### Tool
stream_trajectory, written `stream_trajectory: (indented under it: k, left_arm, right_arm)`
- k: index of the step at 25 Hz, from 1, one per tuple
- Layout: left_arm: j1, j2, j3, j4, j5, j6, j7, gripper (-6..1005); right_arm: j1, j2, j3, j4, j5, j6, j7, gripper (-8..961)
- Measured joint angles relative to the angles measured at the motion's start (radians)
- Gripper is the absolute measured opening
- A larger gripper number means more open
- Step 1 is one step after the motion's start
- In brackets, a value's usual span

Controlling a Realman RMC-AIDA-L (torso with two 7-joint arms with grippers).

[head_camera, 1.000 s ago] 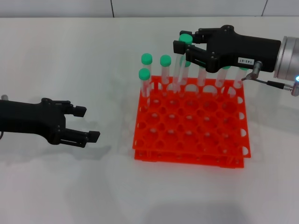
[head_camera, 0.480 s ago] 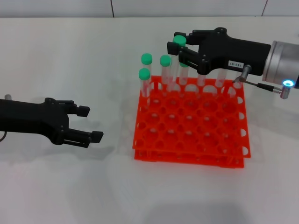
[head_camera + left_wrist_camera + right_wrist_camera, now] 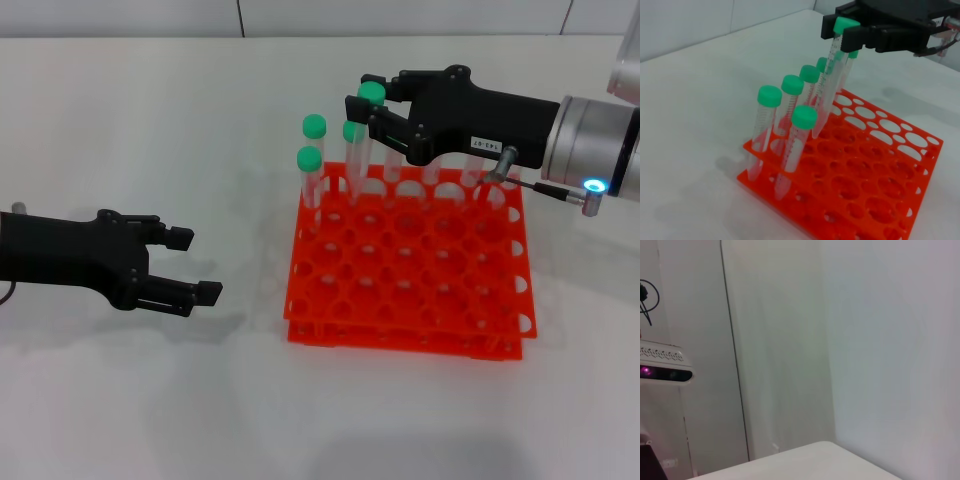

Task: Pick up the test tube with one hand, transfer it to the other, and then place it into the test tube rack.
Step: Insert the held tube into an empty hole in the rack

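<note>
Desk (image 3: 150, 120) white, carries orange-red test tube rack (image 3: 410, 300). Right gripper (image 3: 372, 108) above rack's far-left corner, jaws clamped on green-capped test tube (image 3: 827, 92); tube tilted, tip just above rack holes. Other capped tubes (image 3: 312, 180) crowd far row and left edge, close beside held tube. Left gripper (image 3: 190, 265) low over desk, left of rack, jaws apart, holding nothing.

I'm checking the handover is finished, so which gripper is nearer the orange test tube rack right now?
The right. The right gripper is over the test tube rack at its far edge, holding a test tube by its cap. The left gripper sits off to the rack's left, jaws open and empty.
</note>
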Motion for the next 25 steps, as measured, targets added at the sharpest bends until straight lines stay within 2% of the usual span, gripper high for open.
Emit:
stream_trajectory:
  k: [11, 25]
  left_arm:
    - [0.0, -0.003, 0.0, 0.0, -0.003, -0.002, 0.0, 891]
    - [-0.002, -0.014, 0.0, 0.0, -0.004, -0.005, 0.0, 891]
  right_arm:
    - [0.005, 0.002, -0.037, 0.029, 0.078, 0.004, -0.05, 265]
    - [0.018, 0.001, -0.057, 0.072, 0.094, 0.015, -0.066, 265]
